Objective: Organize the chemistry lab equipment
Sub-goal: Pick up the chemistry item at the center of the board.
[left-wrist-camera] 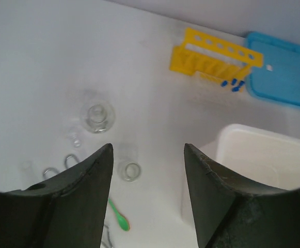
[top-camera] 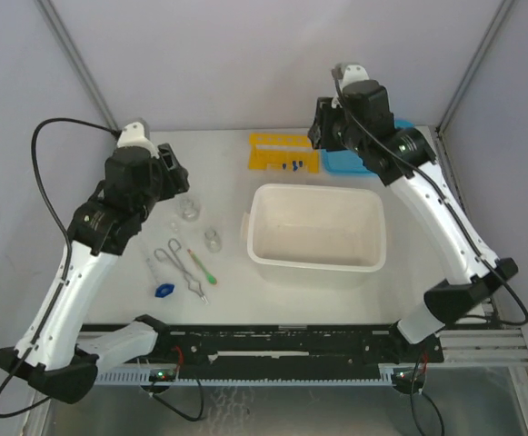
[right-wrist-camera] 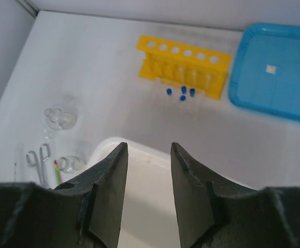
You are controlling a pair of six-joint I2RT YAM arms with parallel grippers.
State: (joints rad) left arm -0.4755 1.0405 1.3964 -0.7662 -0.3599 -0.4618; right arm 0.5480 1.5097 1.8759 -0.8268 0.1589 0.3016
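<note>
The yellow tube rack [top-camera: 286, 150] lies at the back of the table with small blue-capped tubes [top-camera: 291, 166] loose in front of it. Two clear glass vessels [top-camera: 188, 211] [top-camera: 213, 241] stand left of the white tub. Thin metal tongs [top-camera: 177, 263] and the green-tipped stick [top-camera: 203, 270] lie nearer the front. My left gripper [left-wrist-camera: 148, 147] hovers open and empty above the vessels [left-wrist-camera: 99, 115] [left-wrist-camera: 129, 171] and stick [left-wrist-camera: 120, 219]. My right gripper [right-wrist-camera: 148, 147] hangs open and empty over the tub's far rim, short of the rack [right-wrist-camera: 183, 62] and tubes [right-wrist-camera: 182, 93].
The big white tub [top-camera: 368, 262] fills the table's middle right. A blue lid [top-camera: 345, 162] lies flat at the back right beside the rack. A small blue piece [top-camera: 163, 291] sits near the front left edge. Walls close in on both sides.
</note>
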